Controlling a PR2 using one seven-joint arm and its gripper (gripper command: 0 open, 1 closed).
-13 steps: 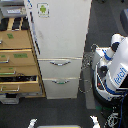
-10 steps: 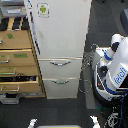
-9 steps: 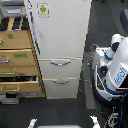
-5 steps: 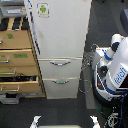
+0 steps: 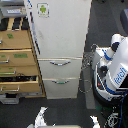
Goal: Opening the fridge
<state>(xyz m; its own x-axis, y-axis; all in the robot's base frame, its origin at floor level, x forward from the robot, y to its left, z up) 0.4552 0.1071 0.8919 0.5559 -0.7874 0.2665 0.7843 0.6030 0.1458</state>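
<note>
The fridge (image 5: 59, 35) is tall and white and stands in the middle of the exterior view. A small green-figure sticker (image 5: 43, 9) sits near the top of its large upper door, which looks shut flush. Below it are two drawers, each with a curved silver handle, the upper handle (image 5: 60, 62) and the lower handle (image 5: 61, 81); both drawers appear shut. A white gripper shows at the bottom edge, just below the fridge.
A tan wooden drawer cabinet (image 5: 17, 57) adjoins the fridge on the exterior view's left, with its lower drawers pulled out a little. A white-and-blue robot body (image 5: 116, 70) with cables stands on the exterior view's right. Two white pieces (image 5: 40, 118) poke up from the bottom edge.
</note>
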